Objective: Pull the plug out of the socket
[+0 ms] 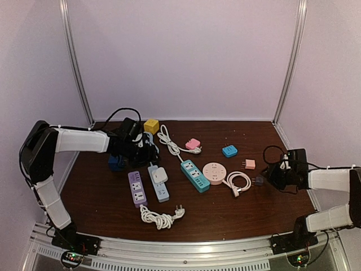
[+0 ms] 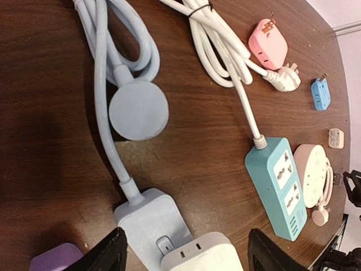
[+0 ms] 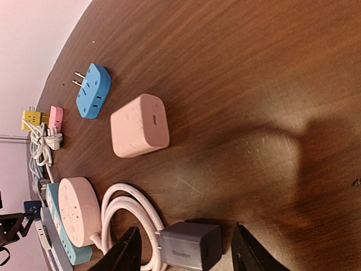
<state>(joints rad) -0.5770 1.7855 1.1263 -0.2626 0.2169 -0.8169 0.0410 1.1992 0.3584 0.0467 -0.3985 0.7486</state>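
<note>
A white plug (image 1: pixel 160 174) sits in a light blue power strip (image 1: pixel 159 189) at centre left of the table. In the left wrist view the white plug (image 2: pixel 198 255) lies at the bottom edge, on the strip (image 2: pixel 148 219), between my spread fingers. My left gripper (image 1: pixel 144 151) (image 2: pixel 186 257) is open, just behind the strip's cord end, holding nothing. My right gripper (image 1: pixel 274 175) (image 3: pixel 187 253) is open at the right side, its fingers on either side of a dark grey charger cube (image 3: pixel 189 244) without gripping it.
A purple strip (image 1: pixel 137 188), a teal strip (image 1: pixel 195 175) and a round pink socket hub (image 1: pixel 214 172) with a coiled cord lie mid-table. A yellow cube (image 1: pixel 151 125), pink adapter (image 1: pixel 193 143), blue adapter (image 1: pixel 229 151), pink charger (image 1: pixel 250 164) and white coiled cable (image 1: pixel 161 216) lie around.
</note>
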